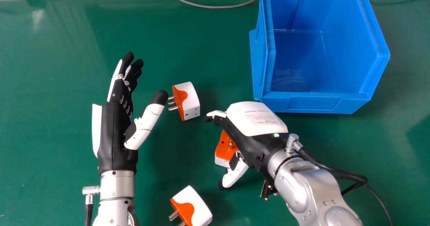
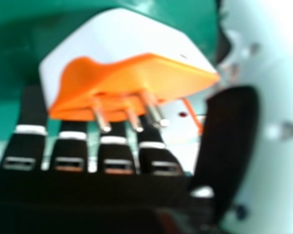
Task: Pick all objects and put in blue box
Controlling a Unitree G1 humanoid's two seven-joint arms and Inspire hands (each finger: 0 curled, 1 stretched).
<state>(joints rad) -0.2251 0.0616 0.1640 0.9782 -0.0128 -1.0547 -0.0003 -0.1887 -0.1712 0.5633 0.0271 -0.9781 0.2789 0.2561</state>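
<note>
My right hand (image 1: 257, 133) is low over one orange-and-white plug adapter (image 1: 225, 148), its back up and fingers relaxed. In the right hand view this adapter (image 2: 136, 80), prongs showing, sits between the thumb and my right hand's fingers (image 2: 71, 146), partly covering them; no firm grip is visible. To the left, my left hand (image 1: 116, 125) stands open and holds nothing. A second adapter (image 1: 190, 100) lies right of its thumb, and a third (image 1: 196, 207) lies near the bottom edge. The blue box (image 1: 315, 101) stands beyond my right hand, its visible floor bare.
Green tabletop (image 1: 60, 61) surrounds the adapters and lies between the hands. A grey cable (image 1: 215, 7) curves along the far side. The box's near wall is close to my right hand, and a black cable (image 1: 349, 175) loops beside the right wrist.
</note>
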